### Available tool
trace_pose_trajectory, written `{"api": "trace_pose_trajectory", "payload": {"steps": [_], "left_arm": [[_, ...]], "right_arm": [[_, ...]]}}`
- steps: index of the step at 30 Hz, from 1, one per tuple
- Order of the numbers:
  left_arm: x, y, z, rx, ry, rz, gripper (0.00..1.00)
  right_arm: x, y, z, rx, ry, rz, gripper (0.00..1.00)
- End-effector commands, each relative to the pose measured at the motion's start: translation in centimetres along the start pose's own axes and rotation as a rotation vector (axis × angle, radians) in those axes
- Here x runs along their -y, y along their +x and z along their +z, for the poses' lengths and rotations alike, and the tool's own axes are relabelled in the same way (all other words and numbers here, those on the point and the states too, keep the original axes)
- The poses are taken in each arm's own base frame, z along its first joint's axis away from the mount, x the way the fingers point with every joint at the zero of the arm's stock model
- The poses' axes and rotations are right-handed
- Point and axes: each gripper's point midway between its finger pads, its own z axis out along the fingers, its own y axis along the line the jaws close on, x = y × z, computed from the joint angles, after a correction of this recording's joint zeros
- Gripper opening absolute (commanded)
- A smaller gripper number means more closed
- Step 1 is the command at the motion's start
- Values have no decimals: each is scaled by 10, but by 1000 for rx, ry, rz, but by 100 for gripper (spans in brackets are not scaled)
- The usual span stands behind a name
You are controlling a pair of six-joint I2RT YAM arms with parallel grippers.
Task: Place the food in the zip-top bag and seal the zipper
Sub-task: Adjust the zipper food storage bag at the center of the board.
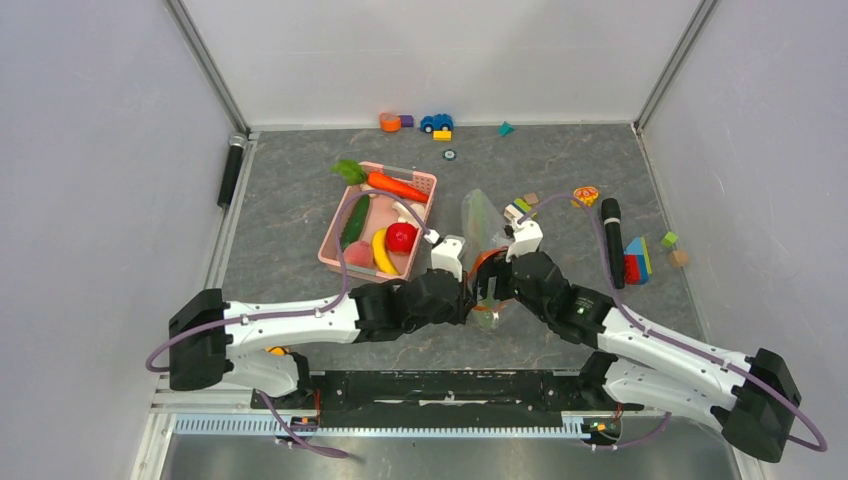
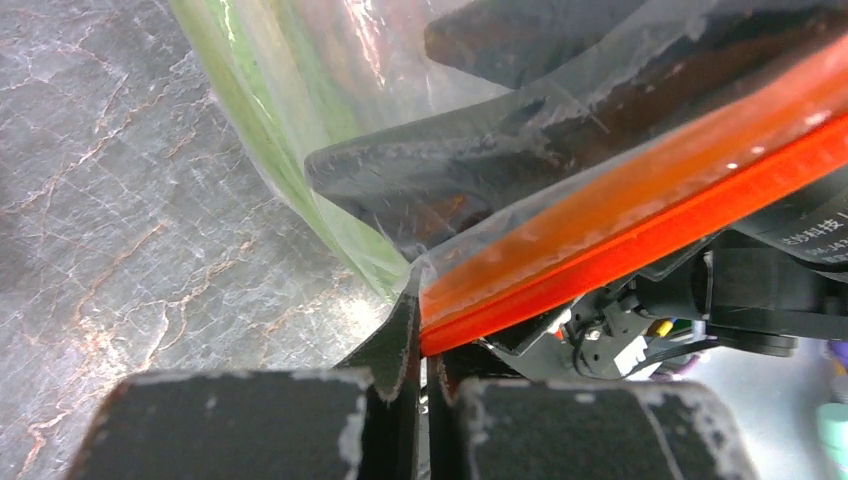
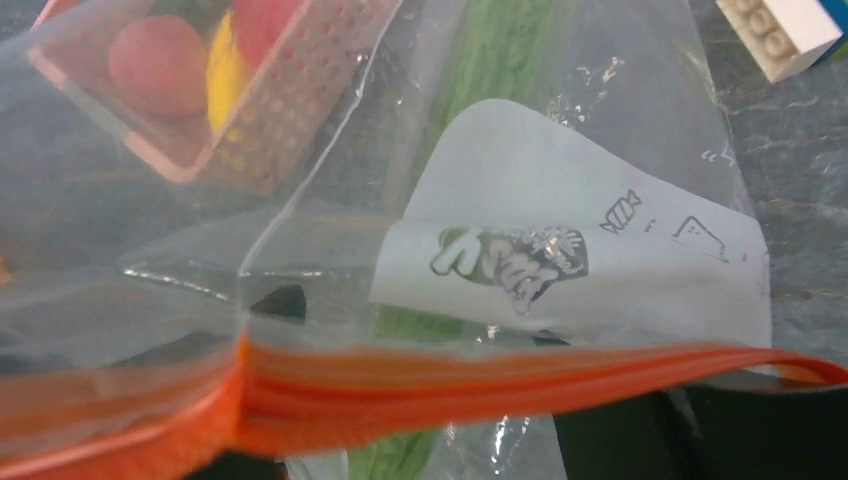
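On the left of the grey marbled table the pink plastic lattice basket still carries most of the toy food: the orange carrot with green leaves across its far rim, a long green cucumber, the yellow banana and the red tomato. Just right of the basket, between the two arms, stands the flat clear zip-top bag with a white printed label; it is still empty, with a green band printed on it, running lengthwise away from the mouth toward the far end. The thin orange-red zipper strip runs crosswise at the near end, so its long axis spans from one hand to the other. The left hand is clamped shut on the corner of the mouth, where the strip ends. The right hand sits at the other side of the mouth, jaws spread wide; whether it holds any plastic I cannot tell. The left arm is nearer the basket, but it is pinning the bag. Open table lies beyond the bag; blocks crowd the right.
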Motion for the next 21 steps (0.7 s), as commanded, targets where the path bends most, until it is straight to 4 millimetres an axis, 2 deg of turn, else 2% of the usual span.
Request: {"api": "trace_pose_trajectory", "payload": {"steps": [1,3,5,7,10,14,17,21], "left_arm": [[10,-12,9,32,8,-39,2],[9,-11,10,33,6,-46,2],[8,-12,11,39,7,-53,2],[6,-13,12,43,3,-57,2],[3,-16,14,48,-7,-69,2],[-5,-21,15,52,-18,-97,2],[-11,-24,15,52,-12,-114,2],[-12,-23,9,43,7,-86,2]], "right_arm": [[-32,-51,-1,225,-126,273,79],[-27,-53,0,229,-90,270,60],[-24,-46,4,209,-69,257,45],[-24,-37,7,187,-75,240,37],[-37,-31,6,169,-148,188,35],[-52,-23,-5,123,-236,40,35],[-45,-25,-18,146,-235,-6,38],[-28,-51,-43,262,-189,5,46]]}}
